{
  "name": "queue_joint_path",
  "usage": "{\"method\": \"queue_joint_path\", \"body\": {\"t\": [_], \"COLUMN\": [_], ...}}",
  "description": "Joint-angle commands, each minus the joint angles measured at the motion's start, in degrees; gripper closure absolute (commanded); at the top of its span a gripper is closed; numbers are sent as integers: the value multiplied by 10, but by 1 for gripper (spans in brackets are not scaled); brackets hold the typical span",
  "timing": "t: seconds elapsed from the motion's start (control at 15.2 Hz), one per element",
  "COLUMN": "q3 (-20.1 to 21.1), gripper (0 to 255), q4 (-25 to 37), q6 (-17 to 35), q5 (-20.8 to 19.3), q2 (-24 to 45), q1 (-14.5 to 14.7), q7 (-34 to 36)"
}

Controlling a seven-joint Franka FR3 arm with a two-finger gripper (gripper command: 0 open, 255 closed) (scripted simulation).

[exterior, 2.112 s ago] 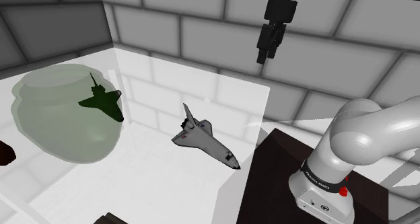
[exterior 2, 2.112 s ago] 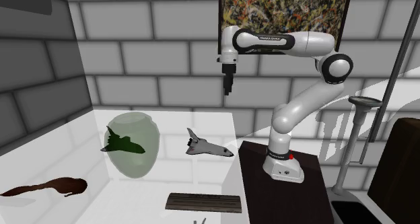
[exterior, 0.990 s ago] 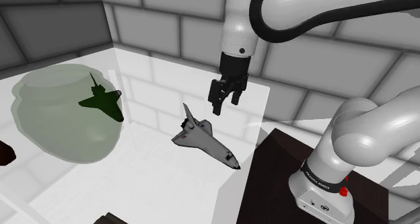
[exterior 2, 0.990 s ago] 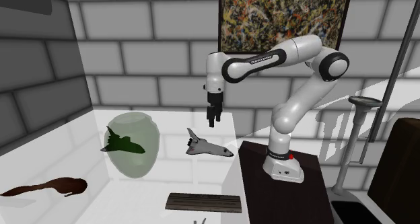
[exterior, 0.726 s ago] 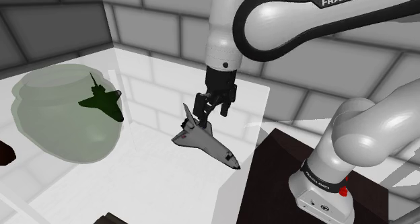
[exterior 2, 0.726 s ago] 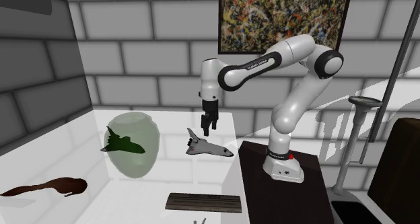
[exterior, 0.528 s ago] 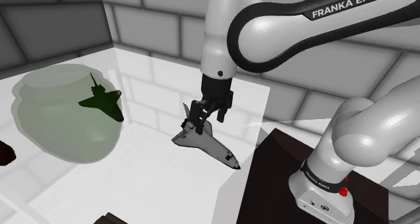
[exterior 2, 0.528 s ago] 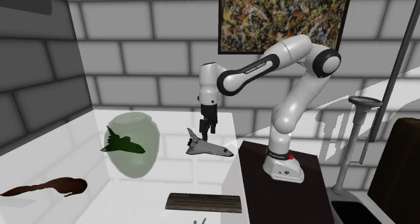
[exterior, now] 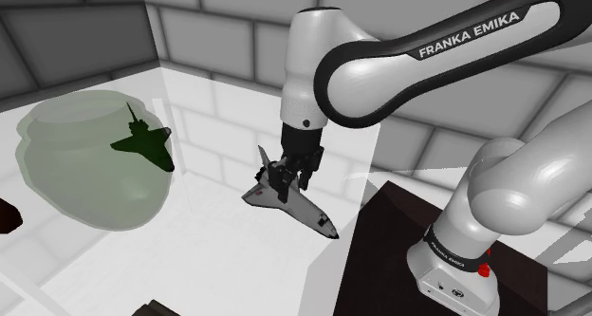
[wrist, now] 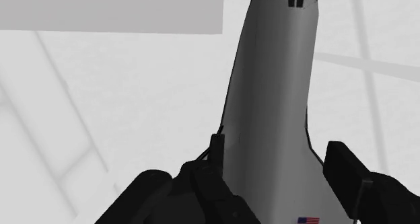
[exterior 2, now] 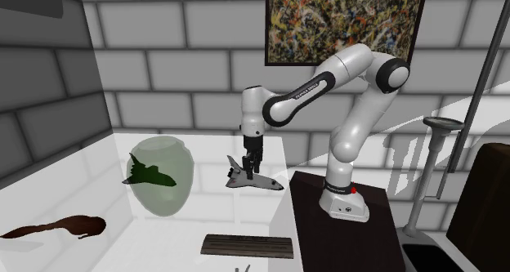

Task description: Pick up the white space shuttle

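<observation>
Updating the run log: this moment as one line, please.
phase: pre-grasp | end effector: open, straddling white space shuttle | shuttle: resting on white surface, not lifted

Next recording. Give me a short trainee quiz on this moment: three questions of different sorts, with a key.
1. True or false: the gripper has its fingers on either side of the white shuttle.
2. The second shuttle, seen against the green jar, is: A red, B dark, C white.
3. Fill in: hanging on the wall is a ____.
Key: 1 true; 2 B; 3 painting.
</observation>
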Motion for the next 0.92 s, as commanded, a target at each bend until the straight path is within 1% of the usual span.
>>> {"method": "queue_joint_path", "body": {"t": [0.0,0.53,0.86], "q3": [0,0,-10], "gripper": [255,255,255], "q4": [-1,-2,23], "q6": [2,2,-42], "q5": [0,1,-4], "q2": [0,0,-20], "q1": [0,1,0], "q7": [0,0,3]}}
